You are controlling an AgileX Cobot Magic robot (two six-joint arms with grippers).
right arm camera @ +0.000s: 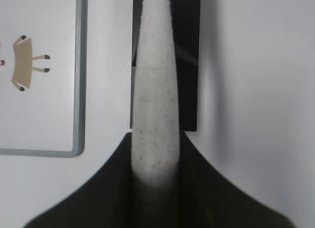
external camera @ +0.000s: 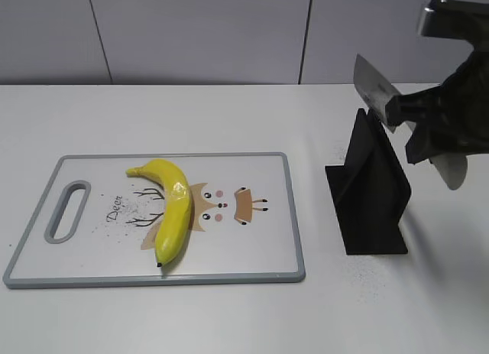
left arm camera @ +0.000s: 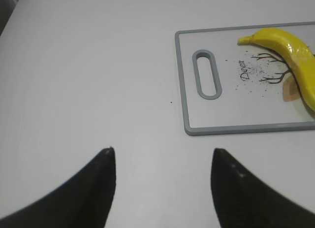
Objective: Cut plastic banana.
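Right black gripper [external camera: 409,113] is clamped on the speckled grey handle of a silver-bladed knife [external camera: 374,86], held in the air above the black angled knife stand [external camera: 368,193] on the white table [external camera: 229,316]. From the right wrist camera the handle [right arm camera: 155,114] runs straight out between the closed jaws, over the stand (its dark base shows on both sides). Left black gripper [left arm camera: 162,188] hovers over bare table with its jaws spread wide, holding nothing. Glossy yellow curved plastic banana [external camera: 172,209] lies on the white grey-rimmed cutting board [external camera: 294,216], across its printed deer cartoon, dark tip toward the near edge.
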